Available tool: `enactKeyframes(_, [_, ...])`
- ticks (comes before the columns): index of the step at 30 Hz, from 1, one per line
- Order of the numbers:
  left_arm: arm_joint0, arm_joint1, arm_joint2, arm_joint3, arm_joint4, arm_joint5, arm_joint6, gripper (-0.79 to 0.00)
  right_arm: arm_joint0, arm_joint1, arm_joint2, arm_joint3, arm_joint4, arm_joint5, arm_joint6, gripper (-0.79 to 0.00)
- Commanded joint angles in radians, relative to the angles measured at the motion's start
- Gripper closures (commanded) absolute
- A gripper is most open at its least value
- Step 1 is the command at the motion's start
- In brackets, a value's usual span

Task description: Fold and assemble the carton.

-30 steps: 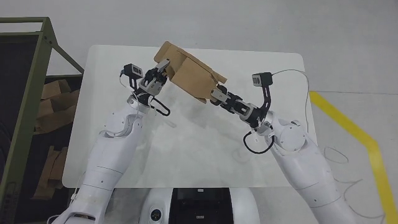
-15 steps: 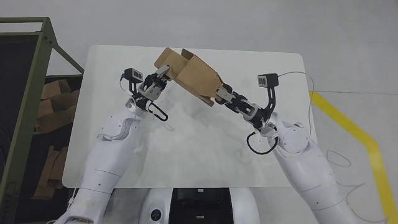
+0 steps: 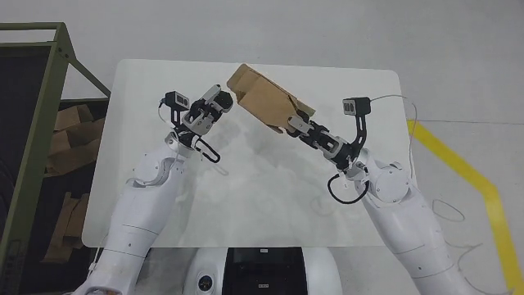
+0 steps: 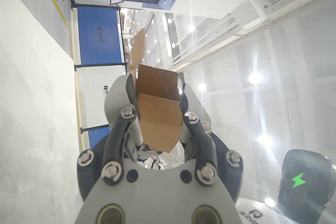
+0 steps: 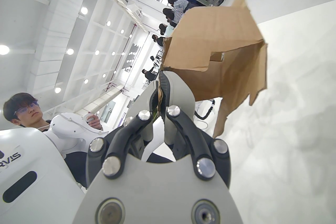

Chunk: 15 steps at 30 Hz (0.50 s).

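Note:
The brown carton (image 3: 266, 98) hangs partly unfolded above the far middle of the white table (image 3: 246, 205). My right gripper (image 3: 292, 124) is shut on its near right edge, and in the right wrist view a strip of cardboard is pinched between the fingers (image 5: 172, 93) while the carton (image 5: 218, 33) opens out beyond them with flaps hanging loose. My left gripper (image 3: 223, 101) stands just left of the carton, open and a little apart from it. In the left wrist view the carton (image 4: 160, 117) shows through the gap between the spread fingers (image 4: 131, 93).
A green-framed bin (image 3: 57, 57) with several flat cardboard pieces (image 3: 74, 135) stands left of the table. A yellow floor line (image 3: 458, 172) runs on the right. The near half of the table is bare.
The carton has shifted right with the right gripper. The left gripper, which touched the carton's left flap before, now stands apart from it.

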Motion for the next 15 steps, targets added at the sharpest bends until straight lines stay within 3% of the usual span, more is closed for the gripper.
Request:
enactKeyframes(1, [0.001, 0.002, -0.006, 0.006, 0.009, 0.001, -0.002, -0.363, -0.001, 0.001, 0.004, -0.004, 0.000, 0.000, 0.002, 0.000])
enactKeyframes(9, [0.024, 0.021, -0.094, -0.001, 0.038, -0.009, -0.049, -0.419, 0.005, 0.006, 0.016, -0.004, 0.017, -0.005, 0.048, 0.000])
enactKeyframes(15, [0.031, 0.038, -0.154, -0.043, 0.027, -0.012, -0.177, -0.459, 0.025, 0.014, 0.022, 0.000, 0.110, -0.012, 0.183, 0.000])
